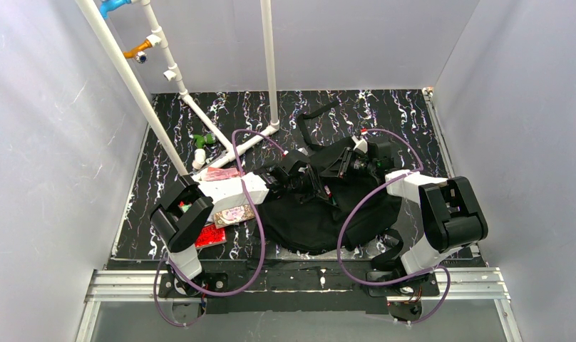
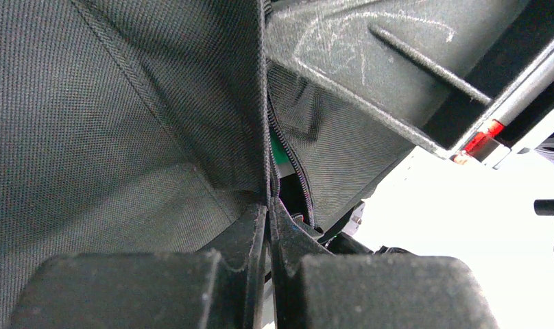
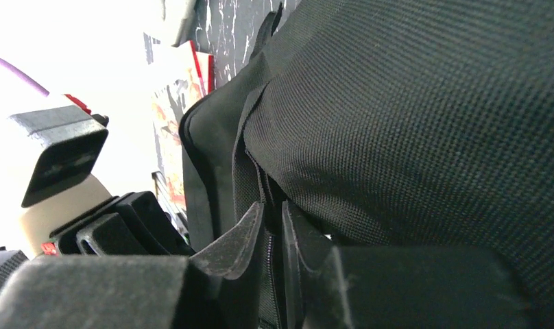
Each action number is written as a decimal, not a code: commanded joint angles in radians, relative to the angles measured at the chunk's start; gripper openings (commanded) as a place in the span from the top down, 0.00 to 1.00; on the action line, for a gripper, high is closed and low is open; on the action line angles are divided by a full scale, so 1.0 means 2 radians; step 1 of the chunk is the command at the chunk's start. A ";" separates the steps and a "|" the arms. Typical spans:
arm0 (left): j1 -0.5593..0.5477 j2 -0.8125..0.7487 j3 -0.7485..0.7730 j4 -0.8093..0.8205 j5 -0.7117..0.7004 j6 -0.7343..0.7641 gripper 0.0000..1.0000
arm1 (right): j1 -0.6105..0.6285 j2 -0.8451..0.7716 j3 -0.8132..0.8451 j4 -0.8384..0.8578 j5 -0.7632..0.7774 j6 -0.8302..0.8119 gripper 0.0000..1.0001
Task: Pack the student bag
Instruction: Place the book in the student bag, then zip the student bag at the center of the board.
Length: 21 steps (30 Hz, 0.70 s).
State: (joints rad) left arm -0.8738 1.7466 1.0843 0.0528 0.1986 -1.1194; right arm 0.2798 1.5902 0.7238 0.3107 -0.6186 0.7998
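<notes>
Your large black soft fabric backpack [image 1: 310,217] lies slumped on the dark marbled surface [image 1: 392,114]. The left jaws pinch its zipper edge tight. The right jaws, barely apart, nip a nearby seam. It looks limp and light, so grip seams, not panels.

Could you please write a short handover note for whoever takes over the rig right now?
Left gripper: shut on a fabric edge of the student bag, beside its zipper.
Right gripper: jaws nearly together around another bag edge.
Bag: lies on the table between the arms.
Done: bag pinched at two points; its contents can barely be seen.
Left: probably spread the opening, then load the red packet, patterned card and pink packet lying left of it.
</notes>
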 commanded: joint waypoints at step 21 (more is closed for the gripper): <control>0.080 -0.042 0.014 -0.050 -0.045 -0.003 0.30 | 0.004 -0.039 0.041 -0.120 -0.013 -0.115 0.99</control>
State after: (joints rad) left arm -0.7837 1.6520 1.0546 -0.0021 0.1261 -1.1011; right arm 0.2817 1.5555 0.7639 0.1204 -0.6312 0.6167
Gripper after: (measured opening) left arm 0.697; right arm 0.029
